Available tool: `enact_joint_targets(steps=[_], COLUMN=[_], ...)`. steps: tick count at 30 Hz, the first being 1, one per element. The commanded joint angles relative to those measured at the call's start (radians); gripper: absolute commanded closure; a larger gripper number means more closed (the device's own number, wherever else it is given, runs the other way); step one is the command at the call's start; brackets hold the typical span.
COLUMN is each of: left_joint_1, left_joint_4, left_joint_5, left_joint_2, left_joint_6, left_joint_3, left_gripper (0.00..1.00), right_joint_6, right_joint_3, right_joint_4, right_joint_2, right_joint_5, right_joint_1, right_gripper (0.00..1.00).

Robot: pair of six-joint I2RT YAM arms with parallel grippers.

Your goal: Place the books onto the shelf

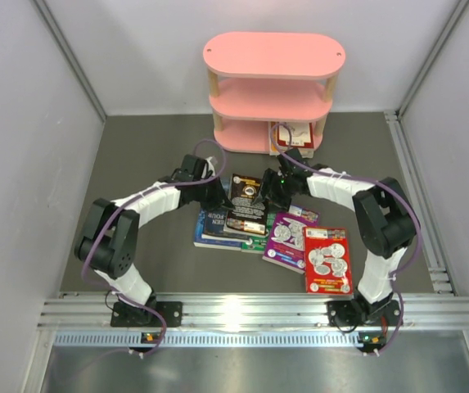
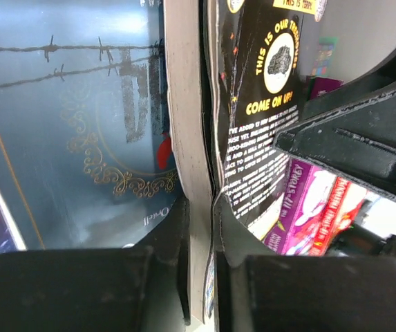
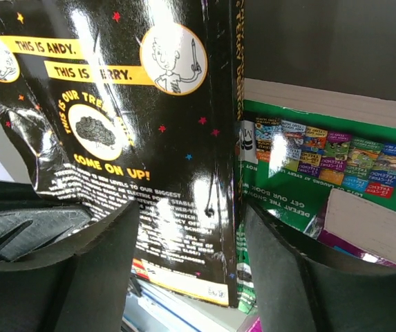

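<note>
Black and glossy, with yellow lettering and small coloured stars, the black book (image 2: 253, 138) sits at the back of a pile of paperbacks in the middle of the table, between the two grippers and in front of the pink shelf (image 1: 273, 53). The left gripper (image 2: 199, 238) is pinched tight on one edge of it, with a finger on each side of the pale page block and cover. The right gripper (image 3: 191, 263) meets the same book from the other side with its fingers spread wide. The cover shows between them, and it is unclear whether either finger touches it.

The rest of the pile lies flat around this book. A dark blue book (image 1: 215, 228) is at the left, with a darker navy book (image 1: 247, 221) on top of it. A green book (image 3: 322, 162) is just right of those, then a purple book (image 1: 290, 237). A red book (image 1: 327, 260) lies farthest right on the grey table (image 1: 152, 155).

The shelf stands by the back wall and has three oval boards on pale wooden posts. One red and white book (image 1: 294, 133) rests on its lowest board, at the right end.
</note>
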Motion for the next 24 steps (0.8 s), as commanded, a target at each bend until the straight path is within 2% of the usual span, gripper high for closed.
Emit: enact_joint_targets(steps=[1, 7, 9, 11, 12, 15, 16, 18, 19, 20, 21, 23, 24], left_joint_1=[0.007, 0.093, 0.099, 0.102, 0.102, 0.102, 0.102, 0.102, 0.102, 0.102, 0.102, 0.104, 0.104], left_joint_4=[0.063, 0.221, 0.253, 0.251, 0.251, 0.254, 0.254, 0.234, 0.199, 0.182, 0.139, 0.113, 0.105], left_joint_5=[0.05, 0.176, 0.193, 0.2, 0.198, 0.209, 0.209, 0.191, 0.18, 0.167, 0.129, 0.102, 0.092], left_joint_2=[0.072, 0.064, 0.062, 0.064, 0.064, 0.064, 0.059, 0.052, 0.033, 0.021, 0.007, -0.034, -0.042], left_joint_6=[-0.022, -0.099, -0.111, -0.111, -0.111, -0.114, -0.116, -0.105, -0.099, -0.093, -0.074, -0.06, -0.057], left_joint_3=[-0.079, -0.17, -0.179, -0.179, -0.181, -0.181, -0.181, -0.171, -0.158, -0.148, -0.136, -0.098, -0.087], left_gripper=[1.0, 1.0, 1.0, 1.0, 1.0, 1.0, 1.0, 0.86, 0.74, 0.62, 0.37, 0.18, 0.04], right_joint_6=[-0.03, -0.029, -0.003, 0.028, 0.034, 0.039, 0.04, 0.036, 0.033, 0.024, 0.014, -0.009, -0.013], right_joint_3=[0.002, -0.056, -0.087, -0.122, -0.128, -0.122, -0.111, -0.095, -0.072, -0.061, -0.047, 0.0, 0.014], right_joint_4=[-0.089, -0.099, -0.019, 0.027, 0.057, 0.088, 0.108, 0.118, 0.116, 0.112, 0.102, 0.06, 0.05], right_joint_2=[0.041, 0.027, 0.01, -0.005, -0.02, -0.054, -0.063, -0.088, -0.097, -0.111, -0.14, -0.171, -0.201], right_joint_5=[0.041, 0.034, -0.001, -0.017, -0.023, -0.035, -0.043, -0.058, -0.063, -0.064, -0.061, -0.054, -0.054], right_joint_1=[0.039, 0.039, 0.04, 0.04, 0.04, 0.037, 0.039, 0.039, 0.037, 0.037, 0.036, 0.034, 0.034], right_gripper=[0.36, 0.32, 0.35, 0.45, 0.61, 0.92, 0.98, 1.0, 1.0, 1.0, 1.0, 1.0, 1.0])
